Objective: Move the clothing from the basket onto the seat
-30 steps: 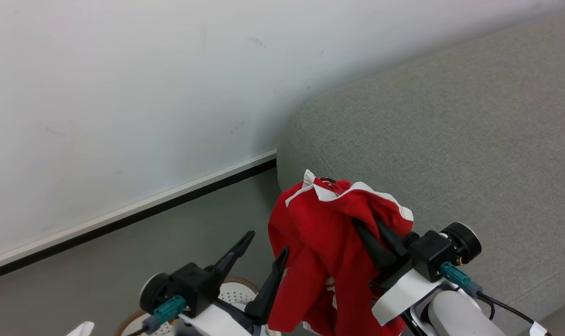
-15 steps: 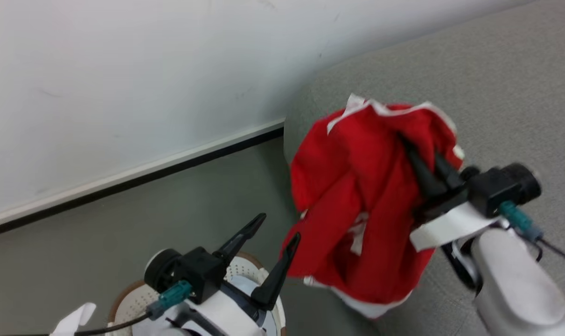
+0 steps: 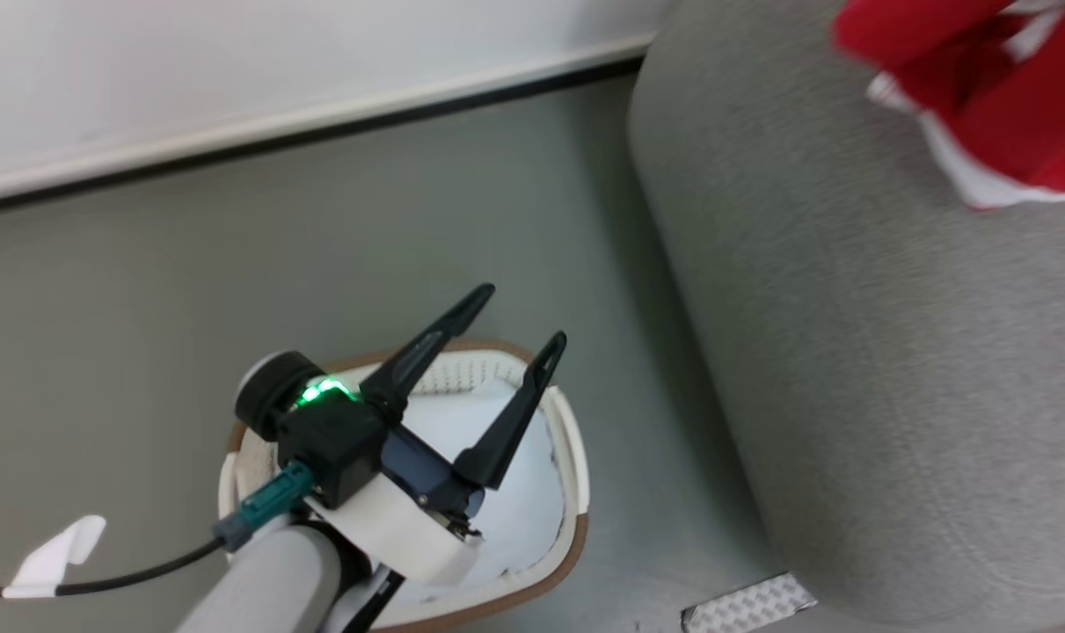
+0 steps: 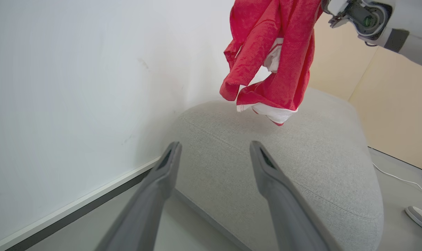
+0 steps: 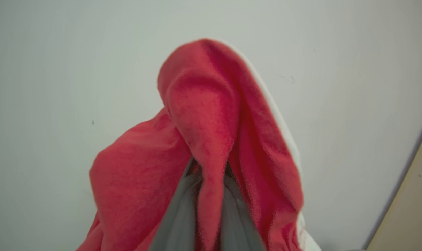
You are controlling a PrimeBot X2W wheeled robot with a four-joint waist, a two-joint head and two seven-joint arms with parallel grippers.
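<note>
Jersey, red with white trim, at the top right of the head view, hanging above the sofa and well clear of the basket. Blurred here, so no telling from this angle whether touching the sofa. Basket down on the floor just left of the sofa: cream, brown rim, rows of small holes, pale cloth inside. Left gripper over the basket, left of the sofa, spread wide and holding nothing. White wall behind, meeting the floor left of the sofa.

From the left wrist: left gripper spread wide, empty, pointing at the rounded end of the sofa. Jersey bunched and dangling above the sofa's cushion, lowest white hem a little off the fabric, not touching. Right arm high above the sofa at the top edge, jersey hanging from it. Thin white cable and a pale shoe on the floor right of the sofa.

From the right wrist: right gripper clenched on a fold of the jersey, grey fingers pressed close on either side of the red cloth, the rest draped over and around them. Plain pale wall behind.
</note>
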